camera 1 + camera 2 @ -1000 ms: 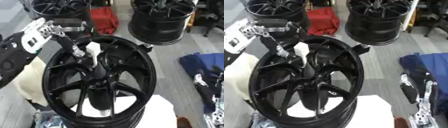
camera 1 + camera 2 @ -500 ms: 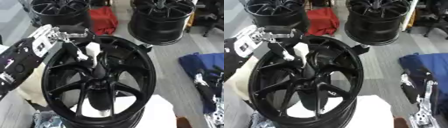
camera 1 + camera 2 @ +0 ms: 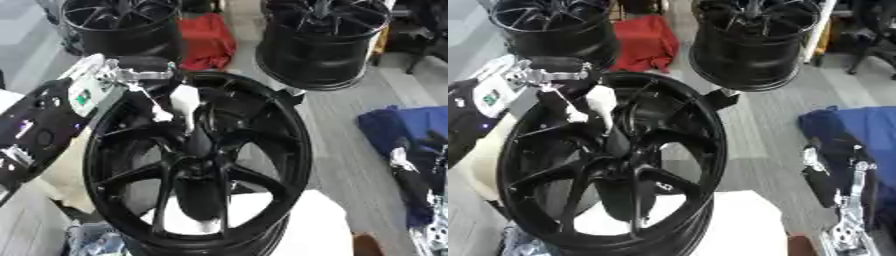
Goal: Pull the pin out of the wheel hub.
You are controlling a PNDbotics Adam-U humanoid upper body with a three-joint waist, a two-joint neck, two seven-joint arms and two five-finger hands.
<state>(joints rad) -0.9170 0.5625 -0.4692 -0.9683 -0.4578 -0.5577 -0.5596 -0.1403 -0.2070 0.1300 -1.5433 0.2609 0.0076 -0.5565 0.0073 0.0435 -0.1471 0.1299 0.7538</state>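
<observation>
Left hand (image 3: 131, 82) fingers curled around white pin (image 3: 182, 102) at glossy black spoked wheel hub (image 3: 201, 165) upper rim.

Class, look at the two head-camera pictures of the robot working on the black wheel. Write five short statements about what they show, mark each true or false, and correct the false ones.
1. The left hand is at the upper left rim of the near wheel hub. True.
2. A white pin shows among the spokes near that hand. True.
3. The right hand is gripping the wheel's right rim. False: it hangs low at the right, apart from the wheel.
4. Only one wheel is in the scene. False: two more black wheels stand behind it.
5. A red cloth lies between the two far wheels. True.
</observation>
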